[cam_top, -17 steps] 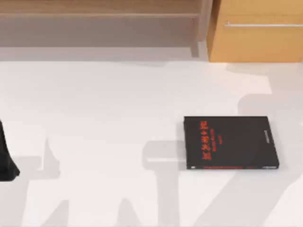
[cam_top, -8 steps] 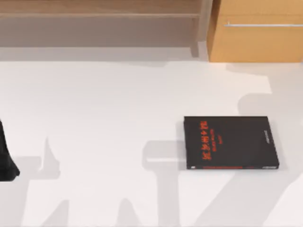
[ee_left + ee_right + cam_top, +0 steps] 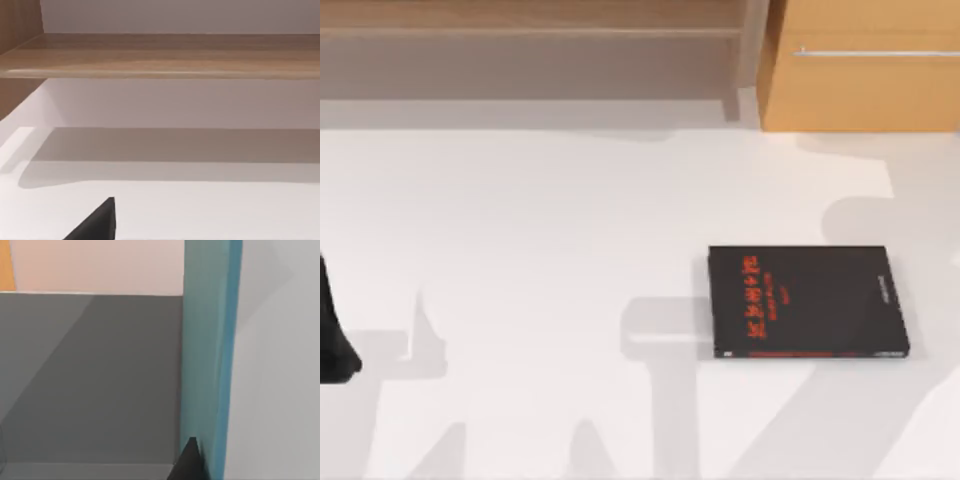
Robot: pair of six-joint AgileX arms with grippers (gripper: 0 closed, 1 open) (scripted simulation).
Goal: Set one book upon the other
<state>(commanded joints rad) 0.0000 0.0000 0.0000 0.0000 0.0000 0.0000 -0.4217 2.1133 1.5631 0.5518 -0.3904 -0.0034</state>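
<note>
The black book [image 3: 807,302] with red lettering lies flat on the white table [image 3: 550,230], right of the middle. In the right wrist view the teal-blue book [image 3: 207,360] stands edge-on, close to the camera. My right gripper [image 3: 192,465] is shut on it, with one dark fingertip [image 3: 189,460] pressed against its cover. Behind the teal book I see grey ground and a pale wall. My left gripper [image 3: 332,340] is parked at the table's left edge, far from both books.
A wooden shelf [image 3: 530,50] runs along the back of the table, also seen as a shelf board [image 3: 165,55] from the left wrist. An orange-brown cabinet [image 3: 865,70] with a metal handle [image 3: 875,52] stands at the back right.
</note>
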